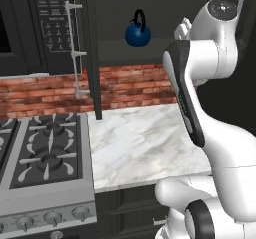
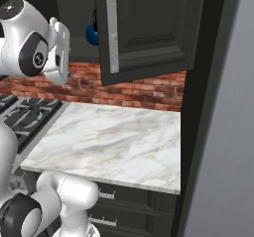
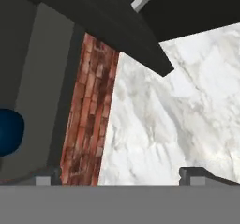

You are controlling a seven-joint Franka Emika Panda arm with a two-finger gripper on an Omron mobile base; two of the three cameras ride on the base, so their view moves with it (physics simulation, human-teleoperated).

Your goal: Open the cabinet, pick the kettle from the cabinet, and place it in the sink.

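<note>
I see the cabinet (image 1: 150, 13) standing open, its shelf bare around the kettle (image 1: 138, 33), so there is room to reach in from the front. Its swung-out doors (image 2: 149, 28) flank that gap on the left and right, hanging over the bare marble surface (image 1: 145, 143).

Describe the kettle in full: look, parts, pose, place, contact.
The kettle is small, round and glossy dark blue, with a black arched loop handle on top. It stands upright on the shelf of the open cabinet, above the brick backsplash and marble counter. Nothing grips it. From the right base view it is mostly hidden behind the open door, a blue edge showing. In the hand view a blue curve sits at the left edge. Its spout cannot be made out.
</note>
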